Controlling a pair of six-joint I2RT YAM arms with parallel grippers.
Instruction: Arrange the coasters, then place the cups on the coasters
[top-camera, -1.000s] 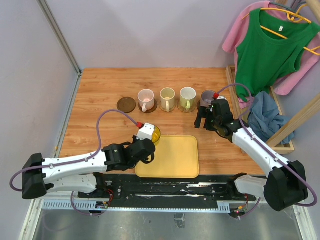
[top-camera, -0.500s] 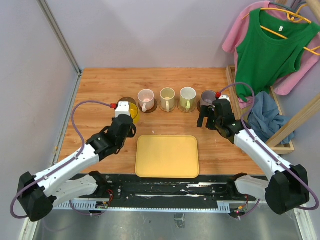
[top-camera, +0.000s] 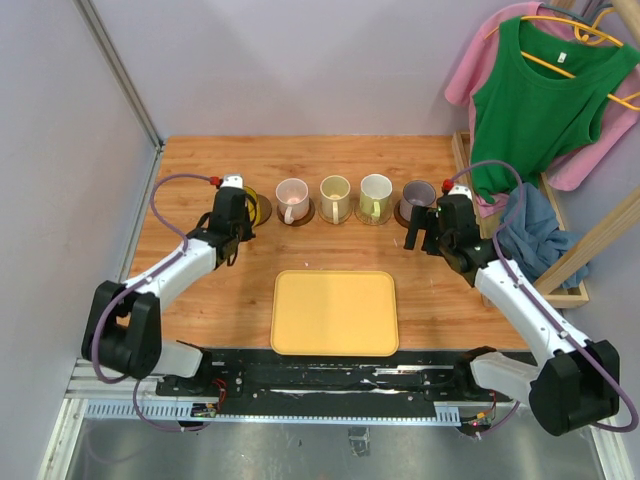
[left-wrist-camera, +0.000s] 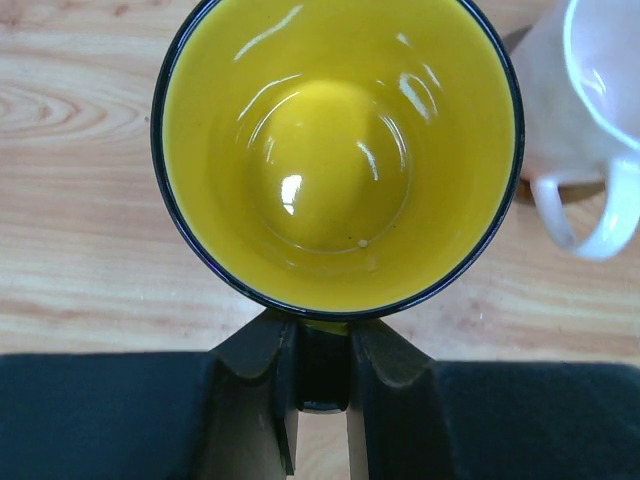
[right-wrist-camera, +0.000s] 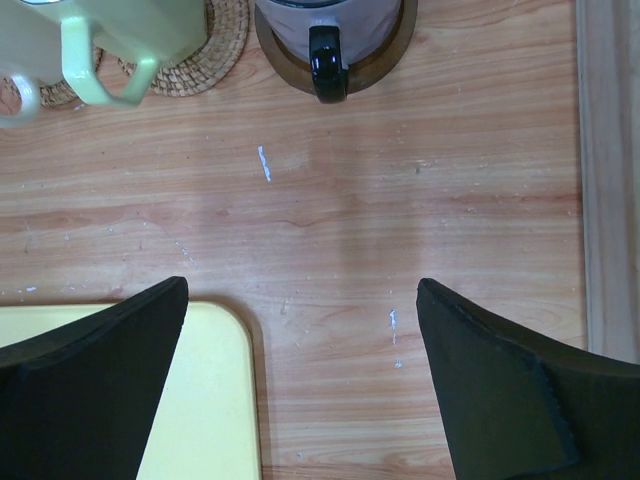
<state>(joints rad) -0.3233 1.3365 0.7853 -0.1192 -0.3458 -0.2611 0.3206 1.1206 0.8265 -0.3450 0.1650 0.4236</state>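
**State of the tools**

The left tool (left-wrist-camera: 322, 352) is clamped on the handle of the yellow cup (left-wrist-camera: 335, 150). The handle is pinched between both fingers (left-wrist-camera: 385, 372).

The right tool (right-wrist-camera: 300, 292) is held wide apart, and nothing is gripped between its fingers. It is positioned above the bare table (right-wrist-camera: 480, 200), on the near side of the grey cup (right-wrist-camera: 330, 25) and apart from it.

**Position of the task items**

- The yellow cup is held upright, mouth up, at the left end of the row along the far part of the table. It is located over the leftmost coaster (top-camera: 262, 213). Whether it rests on that coaster cannot be told.
- The pink cup (top-camera: 291, 197) is set just beside the yellow cup, to its right.
- The cream cup (top-camera: 334, 192) and the green cup (top-camera: 376, 191) are next in the row.
- The grey cup is placed at the right end.
- Each of these four cups is seated on its own coaster. A woven coaster (right-wrist-camera: 228, 45) is seen under the green cup and a dark coaster (right-wrist-camera: 387, 60) under the grey cup.

**Other items**

The tray (top-camera: 335, 312) is laid flat at the near middle of the table, between the two arms.
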